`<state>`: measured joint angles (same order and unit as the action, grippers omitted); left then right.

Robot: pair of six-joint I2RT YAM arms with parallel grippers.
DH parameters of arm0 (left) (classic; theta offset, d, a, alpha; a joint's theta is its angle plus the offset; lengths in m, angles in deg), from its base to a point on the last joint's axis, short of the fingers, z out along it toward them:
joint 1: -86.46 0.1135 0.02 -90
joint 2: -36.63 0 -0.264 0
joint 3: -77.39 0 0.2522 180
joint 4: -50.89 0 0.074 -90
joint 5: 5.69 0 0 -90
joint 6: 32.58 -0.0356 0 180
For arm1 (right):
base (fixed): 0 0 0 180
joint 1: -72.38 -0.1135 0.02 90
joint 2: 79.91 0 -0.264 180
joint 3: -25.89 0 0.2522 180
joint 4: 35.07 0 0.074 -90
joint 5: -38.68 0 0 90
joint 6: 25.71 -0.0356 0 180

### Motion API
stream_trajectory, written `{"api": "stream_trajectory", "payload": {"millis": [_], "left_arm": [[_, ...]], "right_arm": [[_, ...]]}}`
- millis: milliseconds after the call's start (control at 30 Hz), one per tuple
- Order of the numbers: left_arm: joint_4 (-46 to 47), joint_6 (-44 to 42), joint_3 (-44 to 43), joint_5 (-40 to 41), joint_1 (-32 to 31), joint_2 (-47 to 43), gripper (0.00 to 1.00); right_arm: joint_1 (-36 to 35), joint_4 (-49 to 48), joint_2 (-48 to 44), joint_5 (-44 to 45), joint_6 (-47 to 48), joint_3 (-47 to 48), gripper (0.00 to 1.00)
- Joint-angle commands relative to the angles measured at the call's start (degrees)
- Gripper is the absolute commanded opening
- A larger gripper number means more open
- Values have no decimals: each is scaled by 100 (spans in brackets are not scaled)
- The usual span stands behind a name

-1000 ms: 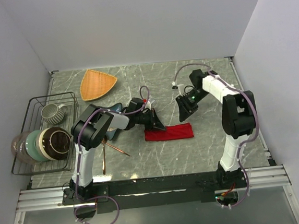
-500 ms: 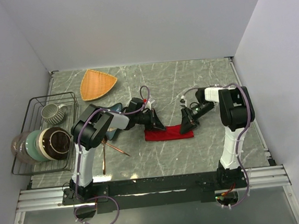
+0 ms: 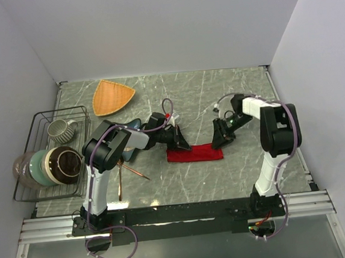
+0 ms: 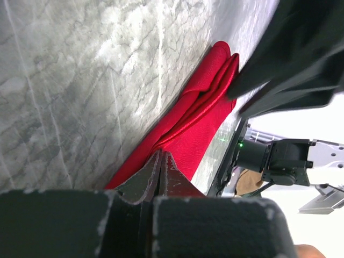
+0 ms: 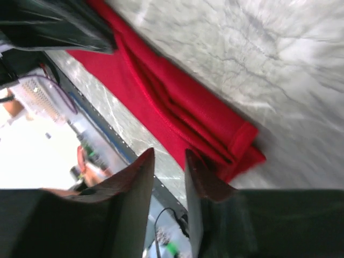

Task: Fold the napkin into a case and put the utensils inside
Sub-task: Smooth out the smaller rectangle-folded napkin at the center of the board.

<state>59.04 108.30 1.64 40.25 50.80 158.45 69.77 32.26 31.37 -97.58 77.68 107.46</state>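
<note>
From above, the napkin (image 3: 194, 153) was seen folded into a narrow red strip, lying flat near the middle of the marbled surface (image 3: 218, 95). The left tool (image 3: 179, 141) was set at its left end and the right tool (image 3: 220, 138) just over its right end. The utensils (image 3: 119, 183) were seen well apart from it, beside the left arm, not yet inside. In the left wrist view, the left tool was shown clenched tight, tips on the cloth; whether fabric was pinched could not be told. In the right wrist view, the right tool was shown parted and empty above the layered end. If only the top layer were caught, the fold could be pulled open. If the left end were held loosely, the strip could be dragged.
</note>
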Motion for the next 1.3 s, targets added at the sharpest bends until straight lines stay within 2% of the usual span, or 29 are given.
{"api": "stream_trajectory", "payload": {"millis": [0,100,133,167,300,467,833,967,1133,1233,1267], "left_arm": [[-20,-350,56,195,24,17,1],[-20,-420,47,187,24,35,1],[-38,-420,39,160,24,35,1],[-29,-420,47,151,15,52,1],[-11,-429,47,134,15,79,1],[-56,-499,3,134,6,87,1],[-20,-526,-23,108,6,61,1],[-20,-543,-14,116,6,35,1],[67,-543,-5,134,6,-9,1],[155,-552,-23,108,-2,-61,3],[251,-552,-23,73,-20,-88,7]], "right_arm": [[235,68,-810,134,410,329,46],[384,-205,-907,319,410,303,65],[384,-267,-889,345,384,312,66],[376,-302,-793,354,375,329,72],[384,-355,-503,399,427,443,77],[332,-276,-353,118,463,479,65],[288,-179,-19,47,437,452,61],[296,-136,-63,-49,410,505,47],[288,49,-247,-208,489,505,37],[288,49,-265,-190,542,444,29],[288,14,-256,-182,551,417,24]]}}
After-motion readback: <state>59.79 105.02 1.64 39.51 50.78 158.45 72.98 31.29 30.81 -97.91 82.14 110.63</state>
